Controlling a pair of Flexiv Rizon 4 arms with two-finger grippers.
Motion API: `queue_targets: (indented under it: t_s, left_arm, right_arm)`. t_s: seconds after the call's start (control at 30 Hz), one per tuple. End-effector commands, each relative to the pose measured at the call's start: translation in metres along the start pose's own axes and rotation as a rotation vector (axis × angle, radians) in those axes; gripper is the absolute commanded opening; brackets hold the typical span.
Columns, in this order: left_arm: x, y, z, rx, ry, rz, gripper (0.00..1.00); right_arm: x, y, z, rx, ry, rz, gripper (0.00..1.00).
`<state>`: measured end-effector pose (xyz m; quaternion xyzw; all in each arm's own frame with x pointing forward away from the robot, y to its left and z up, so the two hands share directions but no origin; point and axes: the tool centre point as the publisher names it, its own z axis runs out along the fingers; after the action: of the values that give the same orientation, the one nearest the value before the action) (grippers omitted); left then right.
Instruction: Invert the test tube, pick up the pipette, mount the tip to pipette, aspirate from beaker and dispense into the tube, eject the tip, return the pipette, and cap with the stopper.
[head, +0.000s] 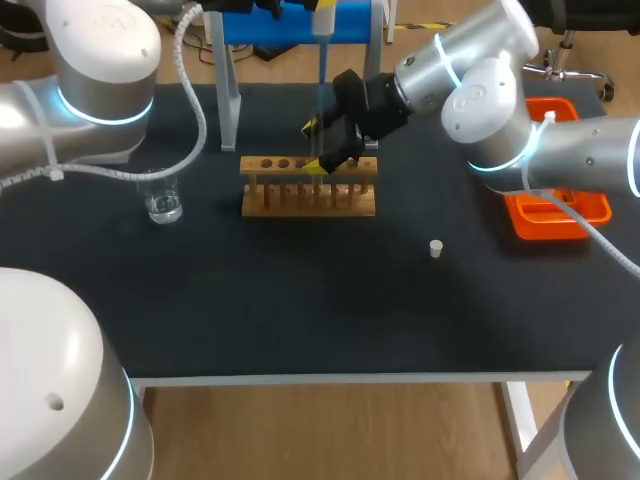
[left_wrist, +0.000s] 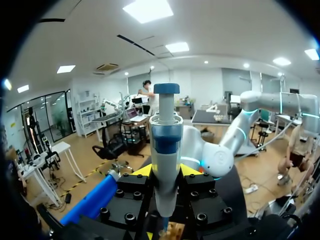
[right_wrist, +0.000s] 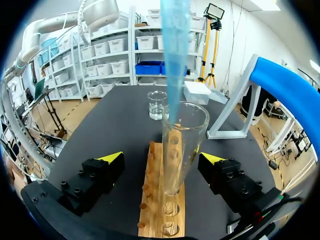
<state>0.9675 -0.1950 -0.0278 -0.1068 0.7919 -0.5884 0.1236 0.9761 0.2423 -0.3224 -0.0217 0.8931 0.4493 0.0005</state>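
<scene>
Pipette (left_wrist: 166, 145) is clamped upright in my left gripper (left_wrist: 166, 172), one yellow-tipped finger pressed against each side of its body. I see this arm above the table's (head: 300, 300) back edge. The blue tip (right_wrist: 175, 55) is mounted and points down to the open mouth of the test tube (right_wrist: 182, 135). I cannot tell how far it goes in.

The test tube stands mouth-up in the wooden rack (head: 308, 200), which sits back of the table's middle. My right gripper (right_wrist: 162, 158) straddles the tube with its fingers spread. One finger is clear of the glass and the other is just beside it, so the tube is not grasped.

The beaker (head: 163, 203) stands toward the left edge, apart from the rack. The stopper (head: 436, 248) lies right of the middle, well apart from the rack. An orange tray (head: 560, 215) sits at the right edge. The pipette stand (head: 228, 110) is at the back edge.
</scene>
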Motion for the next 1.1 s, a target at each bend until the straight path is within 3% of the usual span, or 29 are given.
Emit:
queue_targets:
  t_s: [0.03, 0.7, 1.1]
  left_arm:
    - [0.002, -0.004, -0.002, -0.008, -0.008, -0.001, 0.00]
    - [0.011, -0.014, -0.030, -0.010, -0.069, 0.022, 0.00]
    - [0.033, 0.013, -0.059, -0.012, -0.112, 0.009, 0.00]
  right_arm:
    - [-0.001, 0.000, -0.001, 0.002, 0.002, 0.000, 1.00]
    - [-0.001, 0.000, -0.001, 0.002, 0.002, 0.000, 1.00]
    - [-0.001, 0.000, -0.001, 0.002, 0.002, 0.000, 1.00]
